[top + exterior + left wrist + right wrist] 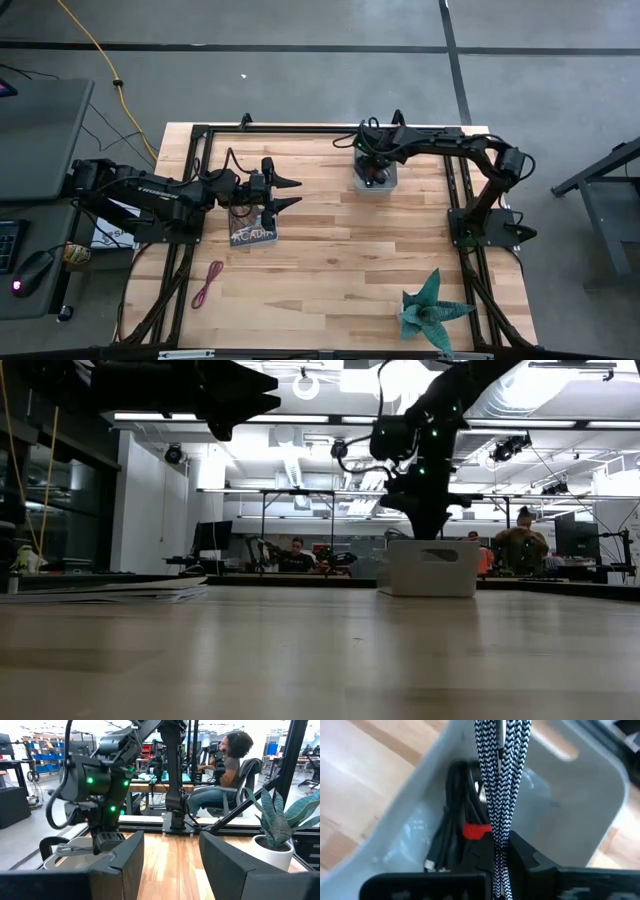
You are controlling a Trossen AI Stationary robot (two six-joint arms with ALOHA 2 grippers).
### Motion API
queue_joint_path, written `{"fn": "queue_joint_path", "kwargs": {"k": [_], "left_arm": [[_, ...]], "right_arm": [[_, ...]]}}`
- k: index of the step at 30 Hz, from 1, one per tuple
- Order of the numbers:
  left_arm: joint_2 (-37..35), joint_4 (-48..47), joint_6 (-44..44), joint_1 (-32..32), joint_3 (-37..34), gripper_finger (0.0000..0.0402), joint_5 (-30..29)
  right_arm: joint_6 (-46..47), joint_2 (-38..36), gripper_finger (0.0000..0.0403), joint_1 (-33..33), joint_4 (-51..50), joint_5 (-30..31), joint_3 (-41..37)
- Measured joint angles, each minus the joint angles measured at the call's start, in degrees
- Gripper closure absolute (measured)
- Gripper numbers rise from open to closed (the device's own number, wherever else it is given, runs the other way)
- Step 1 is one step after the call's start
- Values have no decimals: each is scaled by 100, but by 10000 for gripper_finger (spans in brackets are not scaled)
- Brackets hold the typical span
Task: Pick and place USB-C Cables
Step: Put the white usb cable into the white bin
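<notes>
We see the right gripper (496, 851) pinching a black-and-white braided cable (501, 780) over the grey bin (600, 795), one black cable (457, 815) inside; left gripper (288, 193) spread empty; one maroon cable (208, 282) on the table

A bin (376, 178) sits at the far middle of the tabletop (340, 270), with the right claw (371, 166) above it holding a cable (500, 780) that hangs into the bin over another cable (460, 820) lying inside. The left claw (288, 194) hovers left of centre, beside a book (253, 235). Nearer the front left lies what seems a third cable (208, 283). A plant (432, 312) stands front right.
</notes>
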Motion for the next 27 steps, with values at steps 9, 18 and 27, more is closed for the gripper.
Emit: {"fn": "queue_joint_path", "kwargs": {"k": [9, 18, 27], "left_arm": [[0, 1, -2, 0, 1, 231, 0], [0, 3, -1, 0, 0, 231, -1], [0, 7, 0, 0, -1, 231, -1]], "right_arm": [[144, 22, 390, -14, 290, -30, -397], [208, 22, 386, -214, 807, -223, -833], [138, 22, 362, -314, 1091, -261, -1032]]}}
